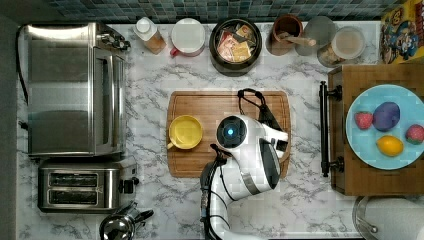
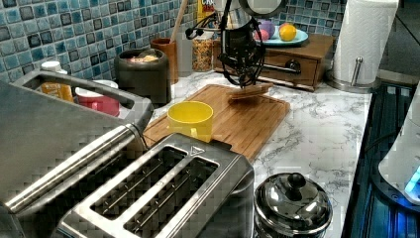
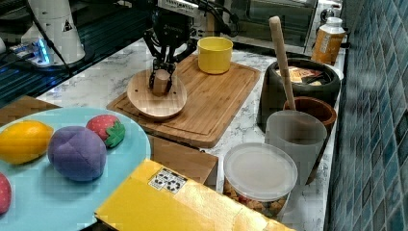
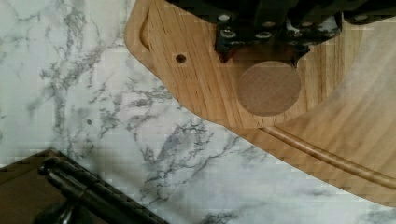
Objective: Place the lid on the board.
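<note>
The black claw (image 3: 161, 77) is clamped on the short round knob in the middle of the flat round light-brown wooden lid (image 3: 157, 95), one finger on each side of the knob as the wrist view shows it (image 4: 268, 60). In the right view the lid sits left of centre in the frame, over the near left corner of the large rectangular brown wooden cutting board (image 3: 211, 103), its rim reaching past the board's edge; whether it touches the board or is just above it I cannot tell. In the left view the lid (image 2: 250, 91) appears slightly tilted, just above the board (image 2: 242, 124), upper centre of the frame. In the top view the white arm covers the right part of the board (image 1: 205, 102) at the middle of the frame. A yellow cup (image 1: 185, 132) stands on the board's left part in the top view, well apart from the lid. The board lies on the white marble tabletop (image 1: 150, 90).
</note>
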